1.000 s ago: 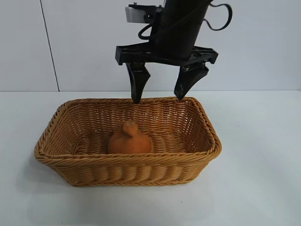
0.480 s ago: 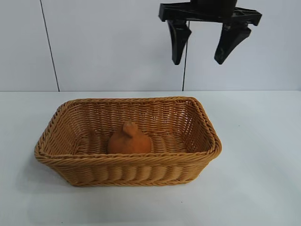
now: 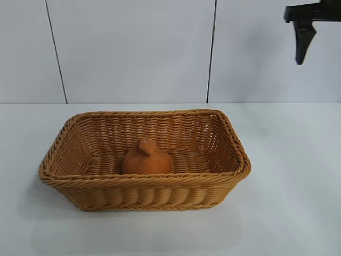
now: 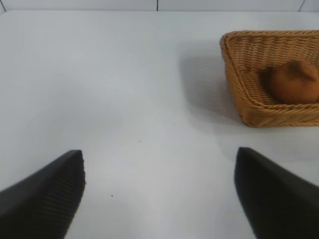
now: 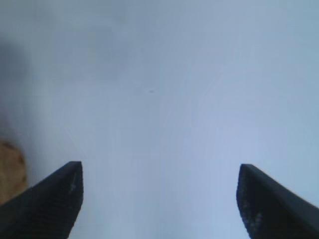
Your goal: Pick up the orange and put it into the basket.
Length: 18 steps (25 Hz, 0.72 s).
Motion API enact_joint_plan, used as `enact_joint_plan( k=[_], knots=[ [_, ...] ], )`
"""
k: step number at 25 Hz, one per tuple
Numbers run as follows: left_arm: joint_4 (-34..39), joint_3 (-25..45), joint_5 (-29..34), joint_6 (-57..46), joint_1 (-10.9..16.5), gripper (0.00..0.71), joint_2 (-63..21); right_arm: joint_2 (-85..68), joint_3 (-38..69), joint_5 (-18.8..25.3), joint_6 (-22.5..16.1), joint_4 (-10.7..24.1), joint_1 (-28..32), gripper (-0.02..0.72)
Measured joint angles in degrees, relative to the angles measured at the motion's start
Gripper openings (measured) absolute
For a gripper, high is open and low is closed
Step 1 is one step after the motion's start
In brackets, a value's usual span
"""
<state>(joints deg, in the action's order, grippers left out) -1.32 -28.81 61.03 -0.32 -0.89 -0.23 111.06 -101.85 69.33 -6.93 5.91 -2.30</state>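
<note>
since the orange (image 3: 146, 158) already sits inside the basket (image 3: 64, 140), the labels below read the scene as it lies.

progress: the placing looks done; judged from how things lie, only parking the arm is left.
orange place: on the basket floor, a little toward 8 o'clock of the basket's centre, near the front wall in the exterior view; touching no gripper.
orange pointing: upright, its knob toward 12 o'clock; its long axis runs up and down, base flat on the weave.
basket: on the white table (image 3: 287, 176), long axis from 9 to 3 o'clock.
right gripper (image 5: 159, 199): high at 2 o'clock of the basket, one finger (image 3: 303, 40) showing at the frame edge; fingers spread wide, holding nothing.
left gripper (image 4: 159, 191): well apart from the basket over bare table; fingers spread wide, empty.
</note>
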Motion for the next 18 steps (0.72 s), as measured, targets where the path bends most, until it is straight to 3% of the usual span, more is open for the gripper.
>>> enact_joint_plan(
  k=[8,18],
  knots=[
    [0.00,0.00,0.00,0.00,0.00,0.585,0.00,-1.24,3.49,-0.05,1.68,-3.04,1.74,0.580],
    [0.00,0.00,0.00,0.00,0.00,0.584,0.00,-21.79,33.00,0.39,3.49,-4.88,1.74,0.580]
  ],
)
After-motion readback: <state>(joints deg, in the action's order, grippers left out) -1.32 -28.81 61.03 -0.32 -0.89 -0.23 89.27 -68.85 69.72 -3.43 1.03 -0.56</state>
